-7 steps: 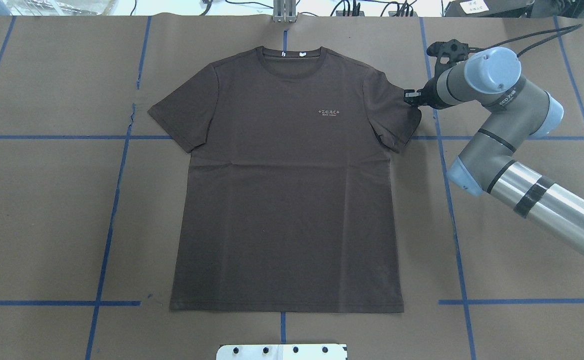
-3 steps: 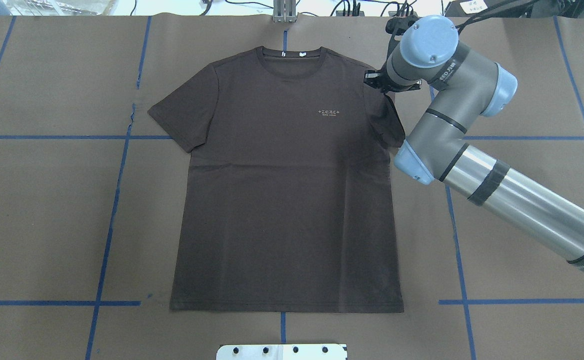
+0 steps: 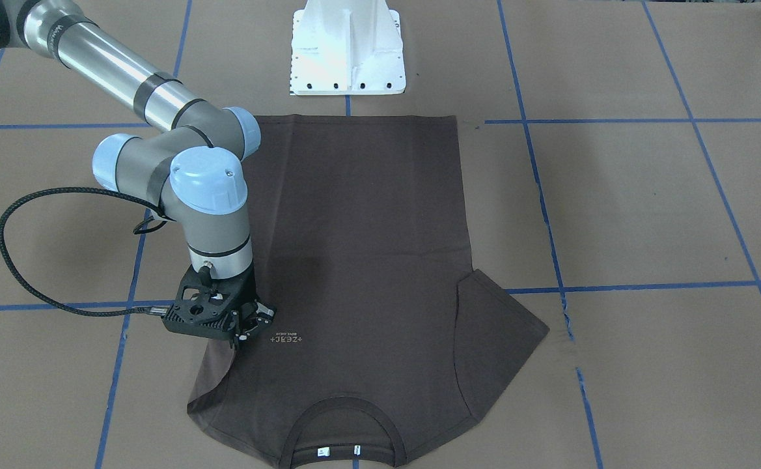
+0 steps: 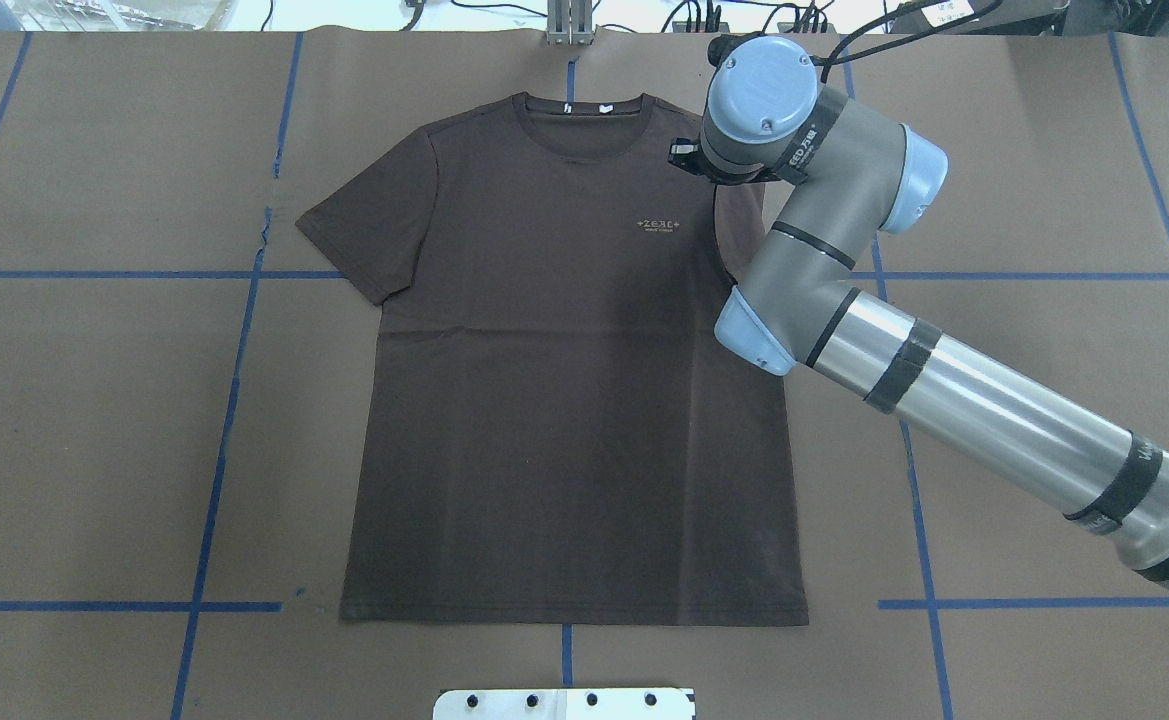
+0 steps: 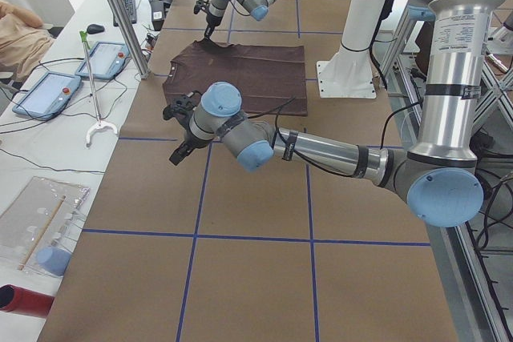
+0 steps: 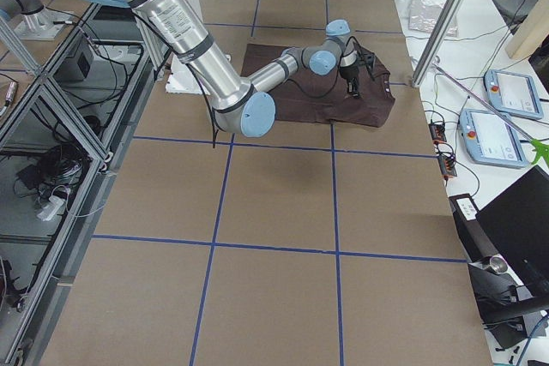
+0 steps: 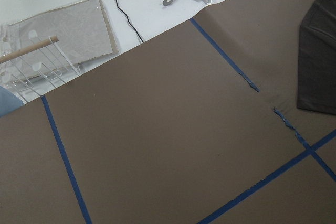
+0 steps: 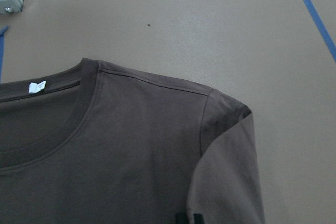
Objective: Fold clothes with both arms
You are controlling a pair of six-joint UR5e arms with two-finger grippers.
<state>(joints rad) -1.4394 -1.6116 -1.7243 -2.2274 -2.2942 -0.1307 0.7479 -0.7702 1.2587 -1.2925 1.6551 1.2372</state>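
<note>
The right claw, pinched shut on one sleeve of the T-shirt lying flat mid-surface, collar toward the far edge, holds it over the chest to begin an inward fold; the left claw is wide open.

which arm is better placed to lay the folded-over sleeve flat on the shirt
Right: the right tool grips that sleeve on the T-shirt; the left tool hangs over the table, away from the shirt.
</note>
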